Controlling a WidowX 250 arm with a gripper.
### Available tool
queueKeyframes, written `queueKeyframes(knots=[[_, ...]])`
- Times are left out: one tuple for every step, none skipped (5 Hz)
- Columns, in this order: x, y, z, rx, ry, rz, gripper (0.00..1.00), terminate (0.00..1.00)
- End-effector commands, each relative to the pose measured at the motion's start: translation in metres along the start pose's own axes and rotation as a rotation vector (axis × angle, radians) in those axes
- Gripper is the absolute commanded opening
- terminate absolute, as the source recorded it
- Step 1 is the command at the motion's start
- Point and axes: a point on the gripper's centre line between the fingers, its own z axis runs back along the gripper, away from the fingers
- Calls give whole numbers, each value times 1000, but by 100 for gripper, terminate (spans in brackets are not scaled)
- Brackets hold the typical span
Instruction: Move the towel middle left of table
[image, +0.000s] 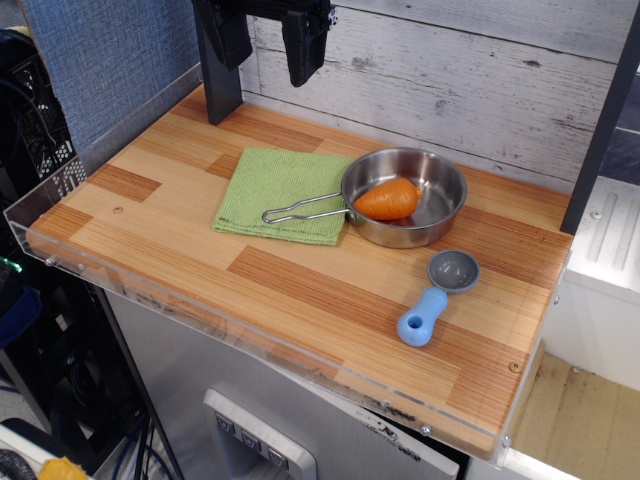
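The left and front stretches of the tabletop (150, 250) lie bare, giving open room between the towel (283, 193) and the clear acrylic rim (60, 205) that edges the near and left sides. The towel's right edge is crowded: the steel pan (432, 215) sits just beside it, and the pan's wire handle (303, 210) lies over the cloth. An orange carrot (388, 199) lies in the pan. A blue scoop (438, 297) lies near the front right, apart from the pan. Above the back left corner the dark end effector (265, 45) hangs clear of the boards, beside a black upright post (222, 85).
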Motion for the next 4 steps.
queueKeyframes(knots=[[0, 0, 0, 0, 0, 0, 100, 0], [9, 4, -4, 22, -23, -28, 100, 0], [14, 25, -12, 52, -23, -5, 100, 0], [14, 43, -33, 56, 4, 28, 100, 0]])
